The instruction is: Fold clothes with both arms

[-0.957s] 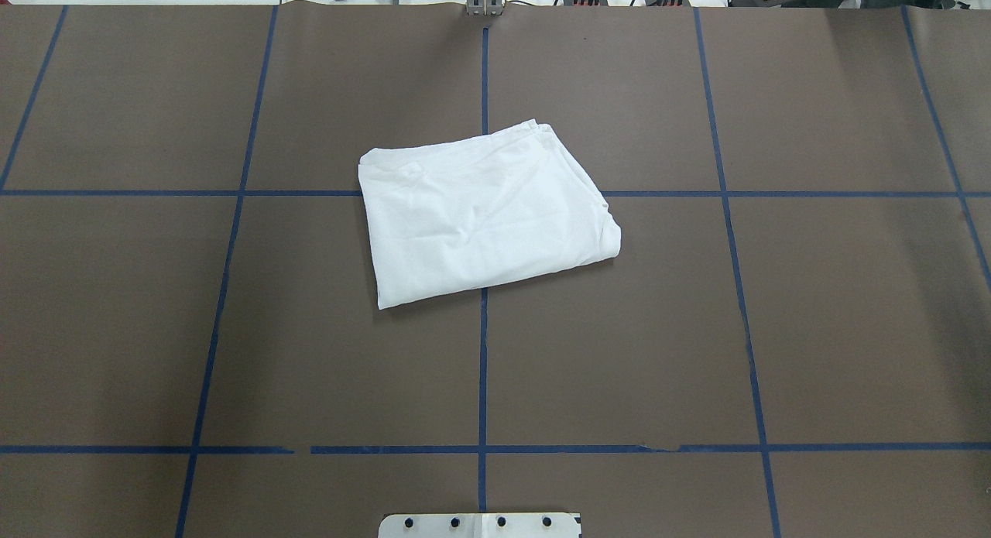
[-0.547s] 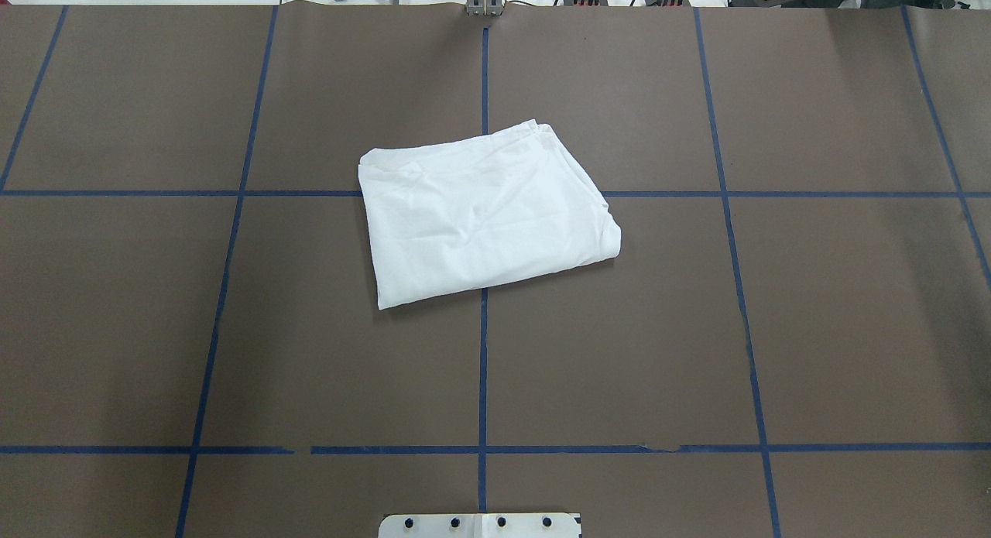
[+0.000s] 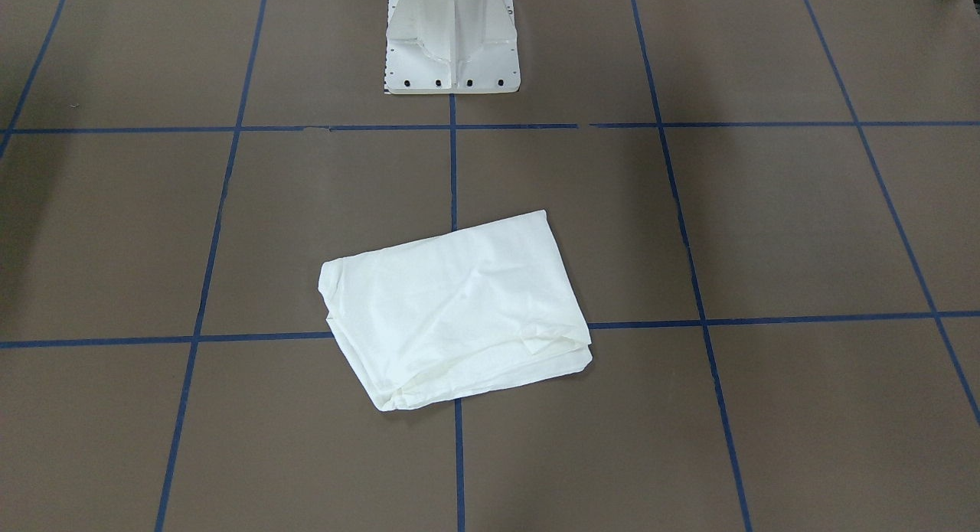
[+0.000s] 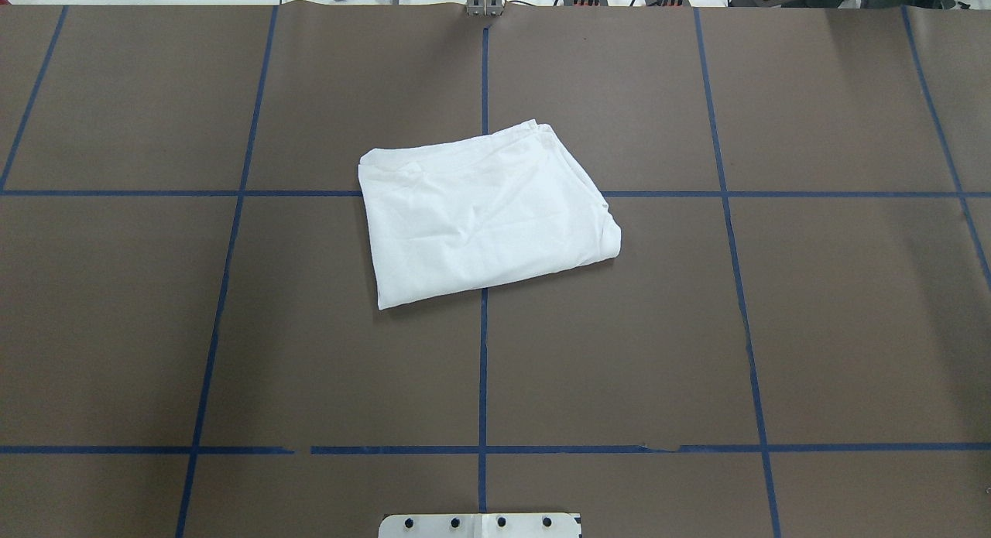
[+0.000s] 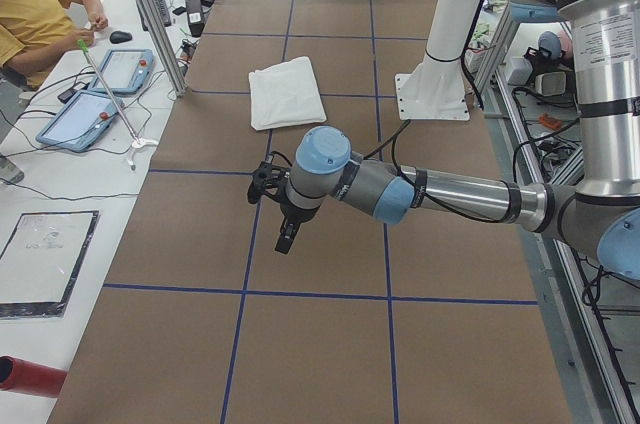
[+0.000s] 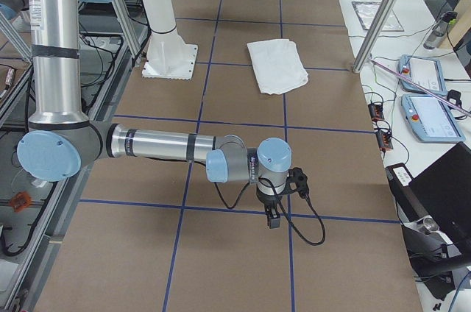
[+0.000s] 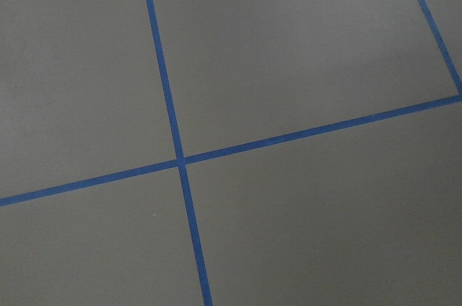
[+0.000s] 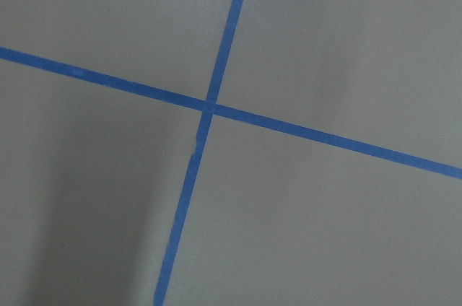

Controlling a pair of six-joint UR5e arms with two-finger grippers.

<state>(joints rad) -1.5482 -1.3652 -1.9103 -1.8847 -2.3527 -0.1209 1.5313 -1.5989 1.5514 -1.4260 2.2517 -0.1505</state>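
The clothes (image 4: 488, 221) are one white shirt folded into a compact rectangle, lying flat near the table's middle, also visible in the front-facing view (image 3: 455, 310) and both side views (image 5: 285, 92) (image 6: 277, 65). Neither arm touches them. My left gripper (image 5: 285, 239) hangs over bare table far from the shirt, seen only in the exterior left view, so I cannot tell its state. My right gripper (image 6: 272, 216) hangs low over the table at the opposite end, likewise seen only from the side, and I cannot tell its state either. Both wrist views show only brown table and blue tape lines.
The white pedestal base (image 3: 452, 42) stands at the robot's edge of the table. A seated person (image 5: 30, 14) and teach pendants (image 5: 80, 119) (image 6: 434, 117) are at the operators' bench beyond the far edge. Metal frame posts (image 5: 150, 14) rise along that edge.
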